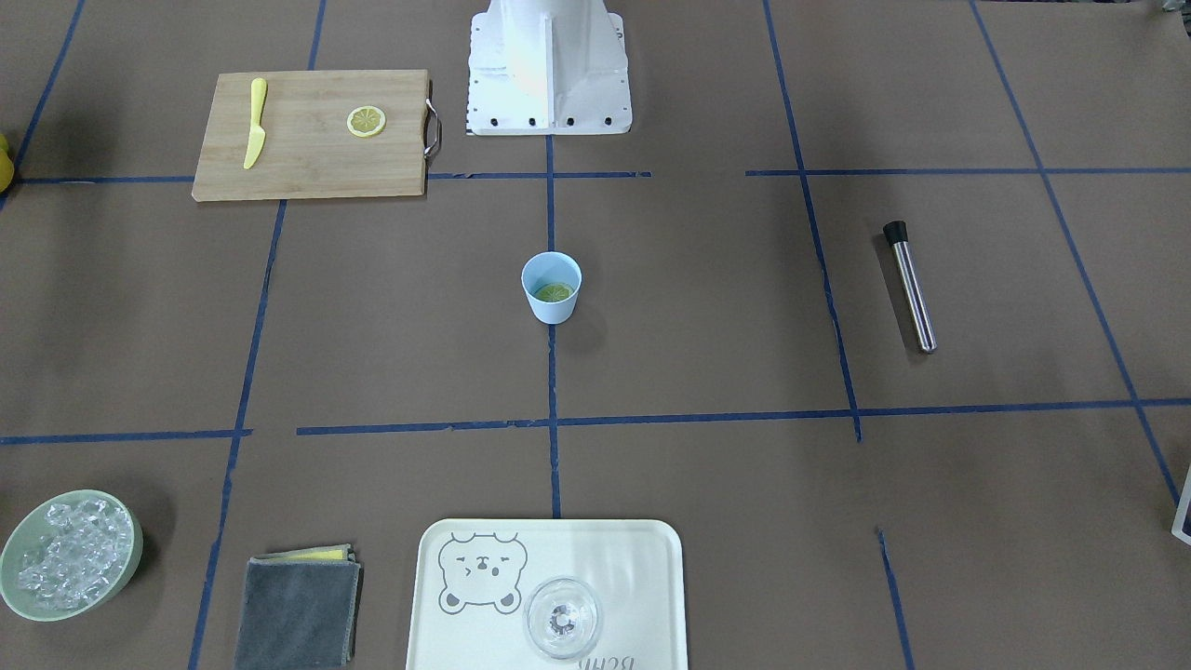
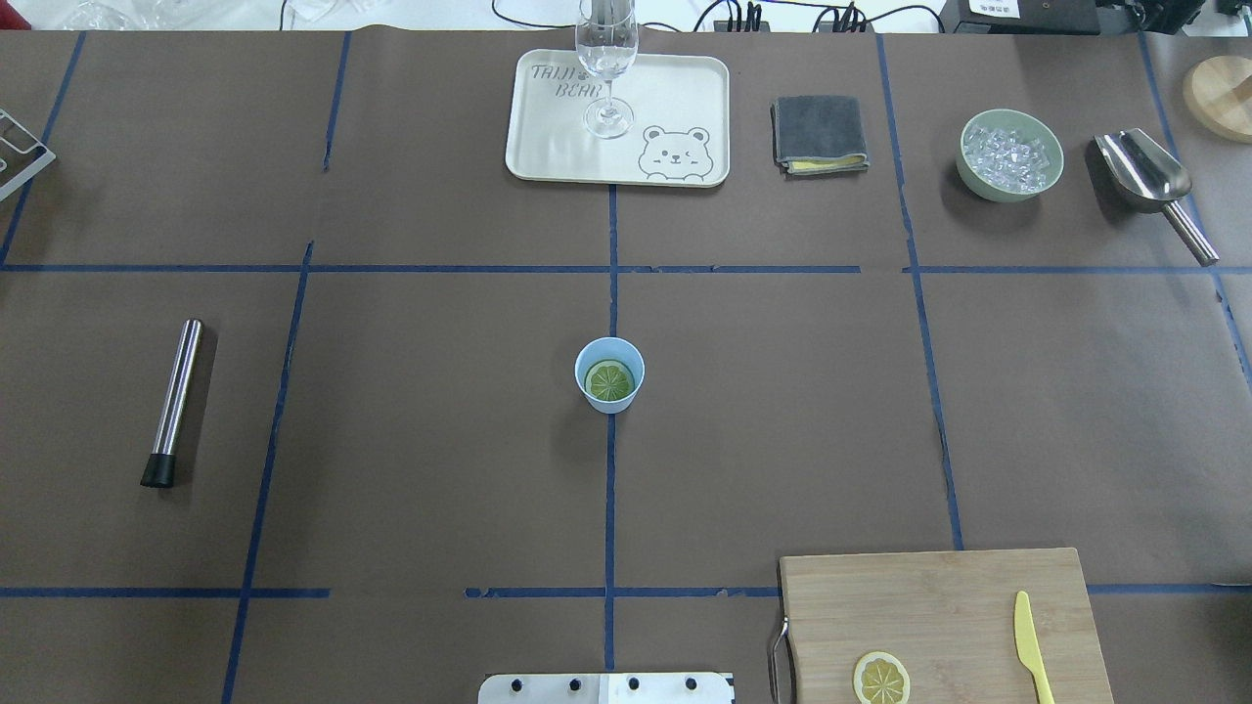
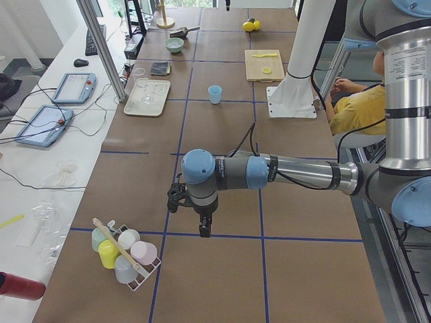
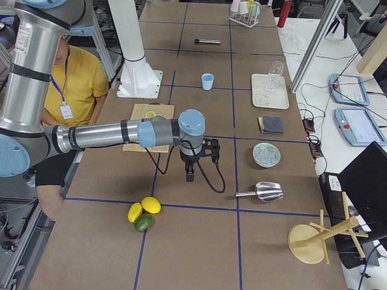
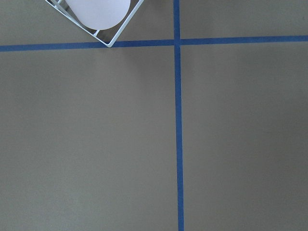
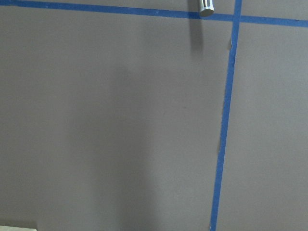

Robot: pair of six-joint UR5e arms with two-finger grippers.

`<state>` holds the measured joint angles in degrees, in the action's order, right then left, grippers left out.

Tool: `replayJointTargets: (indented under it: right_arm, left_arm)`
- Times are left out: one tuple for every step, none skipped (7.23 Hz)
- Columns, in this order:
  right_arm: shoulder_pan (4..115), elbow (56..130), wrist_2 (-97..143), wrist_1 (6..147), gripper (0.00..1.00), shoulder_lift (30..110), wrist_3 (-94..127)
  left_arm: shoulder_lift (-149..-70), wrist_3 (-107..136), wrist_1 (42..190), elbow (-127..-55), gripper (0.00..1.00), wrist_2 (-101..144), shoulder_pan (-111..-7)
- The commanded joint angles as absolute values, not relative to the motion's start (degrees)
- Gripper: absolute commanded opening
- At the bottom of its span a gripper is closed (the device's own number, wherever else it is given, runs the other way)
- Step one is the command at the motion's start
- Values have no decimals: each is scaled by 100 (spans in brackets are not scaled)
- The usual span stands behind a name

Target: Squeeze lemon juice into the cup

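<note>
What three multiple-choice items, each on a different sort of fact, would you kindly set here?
1. The cup is: A red; B light blue; C black.
2. Relative to the knife on the cutting board, the lemon slice lies: A under it; B atop it; C beside it, apart.
3. The cup stands: A upright, a greenish citrus slice inside; B upright, empty; C tipped over.
1 B, pale blue wall; 2 C, bare wood shows between them; 3 A, its mouth faces up over the slice.
</note>
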<state>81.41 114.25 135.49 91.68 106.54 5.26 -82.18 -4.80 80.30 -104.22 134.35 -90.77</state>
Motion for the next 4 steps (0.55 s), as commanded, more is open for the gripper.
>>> replayJointTargets:
  right_arm:
    - [8620,11303,13553,9735,100,10591,-453]
    - [8692,11294,13553,9895,100,10582,-657]
    - [8736,11268,13561,9992,100,10591,-668]
    - [8771,11259,13562,10002,100,10591,-668]
  left_arm:
    - [-8453,-466,7972,-10459,100,13439,-9079]
    - [-8760,-466,7745,-10398,100,13430,-9079]
    - [-8763,-475,7682,-10511,100,13447,-9088]
    - [-8780,-475,7699,-10425,100,13439,-9079]
